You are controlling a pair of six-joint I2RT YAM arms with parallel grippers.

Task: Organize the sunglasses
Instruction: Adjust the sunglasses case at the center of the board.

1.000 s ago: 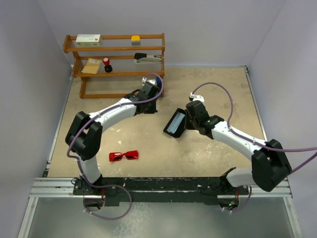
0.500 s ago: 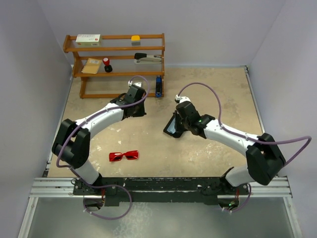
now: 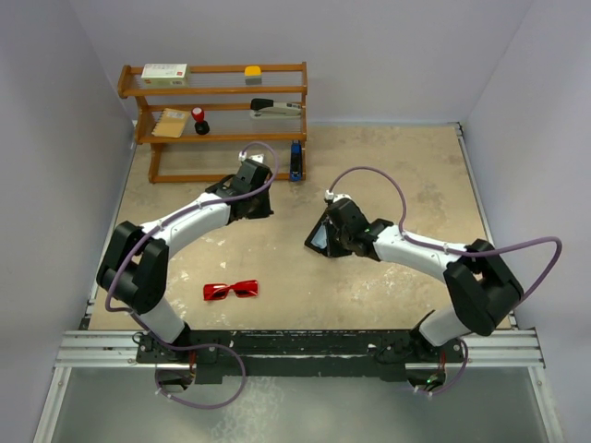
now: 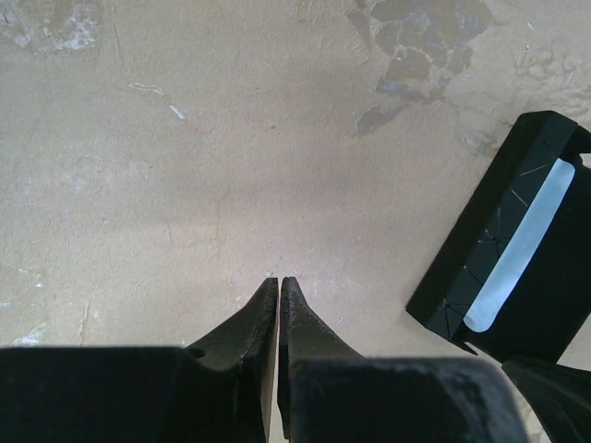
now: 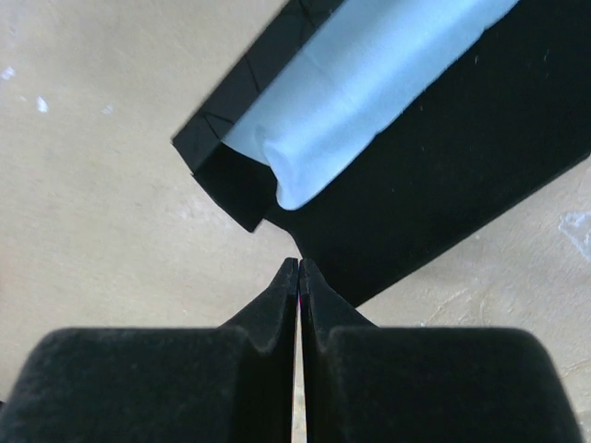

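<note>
The red sunglasses lie on the table near the front left, far from both grippers. The black case lies open at mid-table with a light blue cloth inside. My right gripper is shut and holds nothing. Its tips sit at the edge of the case's open flap. My left gripper is shut and empty over bare table, left of the case. In the left wrist view its closed tips point at the table, with the case off to the right.
A wooden shelf stands at the back left with a box, a stapler and small items on it. A blue object stands by its right leg. Walls close in on the left, back and right.
The right gripper has moved left and nearer, onto the case's edge. The left arm pulled back from the shelf toward the left, then stayed still.
</note>
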